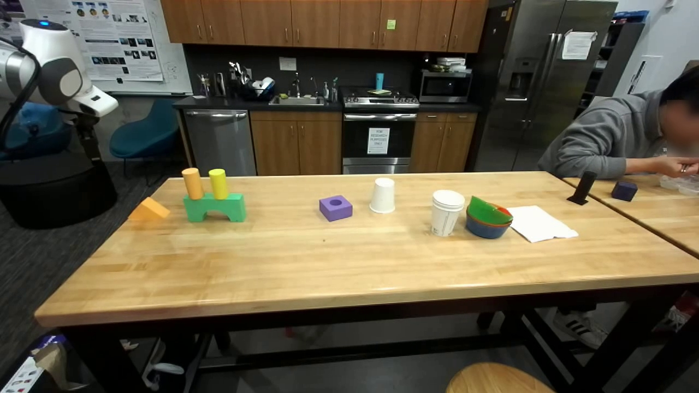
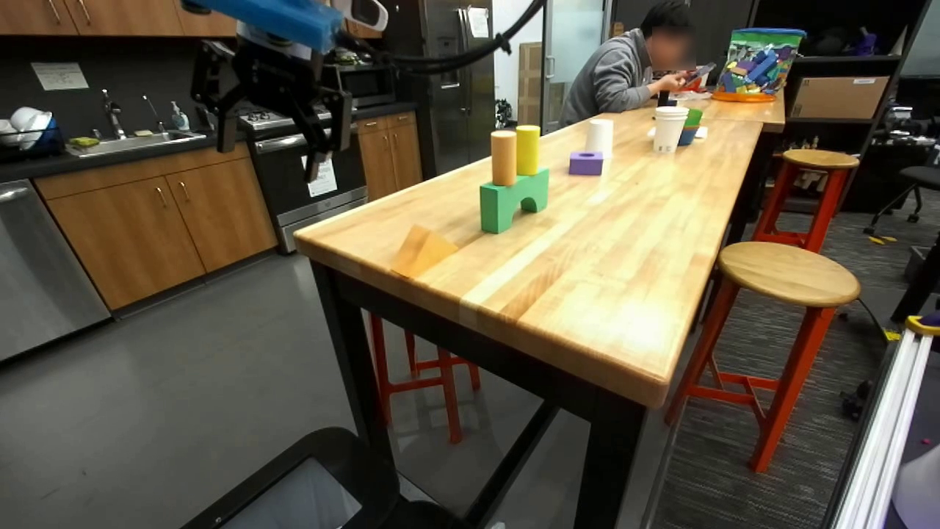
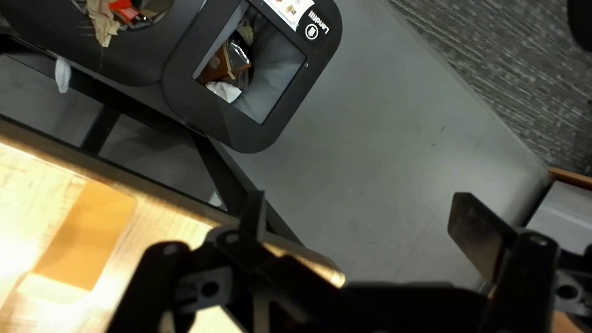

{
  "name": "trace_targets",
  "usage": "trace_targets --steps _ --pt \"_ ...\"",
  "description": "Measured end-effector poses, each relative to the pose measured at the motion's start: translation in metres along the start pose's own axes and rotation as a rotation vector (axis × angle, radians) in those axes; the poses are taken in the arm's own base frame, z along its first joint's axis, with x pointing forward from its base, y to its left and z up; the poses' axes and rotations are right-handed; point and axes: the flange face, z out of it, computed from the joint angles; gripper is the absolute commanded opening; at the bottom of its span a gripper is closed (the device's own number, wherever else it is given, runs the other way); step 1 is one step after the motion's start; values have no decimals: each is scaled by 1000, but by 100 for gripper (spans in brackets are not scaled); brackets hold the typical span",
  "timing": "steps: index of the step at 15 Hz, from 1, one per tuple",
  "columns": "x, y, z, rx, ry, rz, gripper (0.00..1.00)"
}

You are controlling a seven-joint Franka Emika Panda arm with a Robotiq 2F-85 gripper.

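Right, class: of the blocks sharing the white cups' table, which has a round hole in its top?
The purple block, near the upturned cup. The green arch is cut out underneath; the wedge, orange cylinder and yellow cylinder show none.

Left to right across your desk (image 1: 349, 262), in an exterior view, you see: wedge (image 1: 150, 209), arch (image 1: 214, 203) with cylinders (image 1: 193, 184) on top, block (image 1: 335, 210), cup (image 1: 383, 195), cup stack (image 1: 446, 214), bowls (image 1: 487, 225), paper (image 1: 539, 224).

This is a lab kitchen: in an exterior view, a sink (image 1: 297, 101), wooden cabinets (image 1: 296, 143) and a refrigerator (image 1: 538, 98) flank an oven (image 1: 379, 117) whose paper sign (image 1: 378, 141) (it reads "For research purposes only") says lab, as does the printed poster (image 1: 109, 37) on a whiteboard (image 1: 175, 68).
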Motion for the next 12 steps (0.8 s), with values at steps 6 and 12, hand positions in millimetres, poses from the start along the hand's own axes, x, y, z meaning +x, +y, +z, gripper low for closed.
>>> trace_targets --steps 6,12 --pt "-3 21 -3 -19 11 21 100" --pt "-7 38 -6 -30 20 26 100"
